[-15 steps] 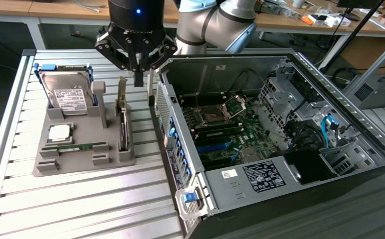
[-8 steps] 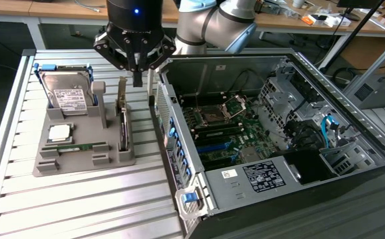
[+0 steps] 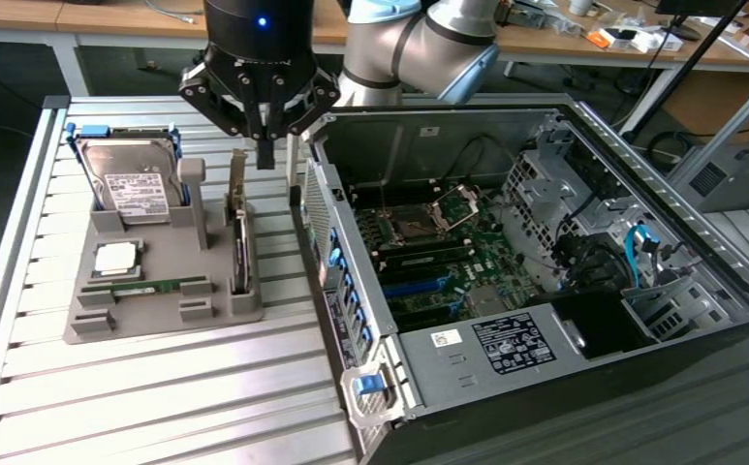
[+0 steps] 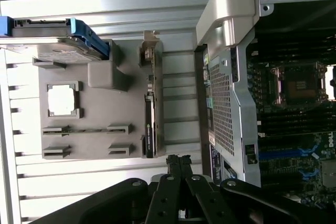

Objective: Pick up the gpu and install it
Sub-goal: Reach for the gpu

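The gpu (image 3: 237, 228) stands on its edge in a slot of the grey holder (image 3: 154, 315), a thin dark card with a silver bracket at its far end. In the wrist view the gpu (image 4: 150, 116) runs along the holder's (image 4: 100, 108) side nearest the computer case. My gripper (image 3: 266, 155) hangs above the far end of the card, a little toward the case, and touches nothing. Its fingertips (image 4: 178, 160) are pressed together, so it is shut and holds nothing.
The open computer case (image 3: 400, 145) lies at the exterior view's right, with the motherboard (image 3: 432, 252) exposed. On the holder also sit a hard drive (image 3: 135, 189), a processor chip (image 3: 117, 257) and a memory stick (image 3: 141, 288). The slatted metal table (image 3: 154, 407) extends toward the front.
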Robot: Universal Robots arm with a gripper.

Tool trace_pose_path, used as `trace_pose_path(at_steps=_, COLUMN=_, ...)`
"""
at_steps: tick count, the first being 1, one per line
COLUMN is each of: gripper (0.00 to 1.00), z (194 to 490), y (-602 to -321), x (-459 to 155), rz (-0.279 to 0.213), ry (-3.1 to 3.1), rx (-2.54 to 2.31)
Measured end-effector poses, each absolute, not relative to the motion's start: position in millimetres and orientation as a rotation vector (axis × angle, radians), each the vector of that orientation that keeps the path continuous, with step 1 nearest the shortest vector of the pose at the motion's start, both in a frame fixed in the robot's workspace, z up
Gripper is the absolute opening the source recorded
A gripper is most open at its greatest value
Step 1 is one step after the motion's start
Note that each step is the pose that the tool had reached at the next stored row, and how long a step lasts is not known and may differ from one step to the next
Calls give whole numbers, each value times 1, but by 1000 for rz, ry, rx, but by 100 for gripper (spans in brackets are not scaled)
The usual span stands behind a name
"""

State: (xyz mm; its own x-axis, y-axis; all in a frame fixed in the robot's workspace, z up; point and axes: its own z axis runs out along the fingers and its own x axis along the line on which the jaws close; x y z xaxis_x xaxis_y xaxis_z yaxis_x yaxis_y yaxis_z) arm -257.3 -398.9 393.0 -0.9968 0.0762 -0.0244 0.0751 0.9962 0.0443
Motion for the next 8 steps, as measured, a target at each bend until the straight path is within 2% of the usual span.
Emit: trace_pose_path(at_steps=8, gripper=10, z=393, y=-399, x=-259, rz=68, ry=3113, rx=118)
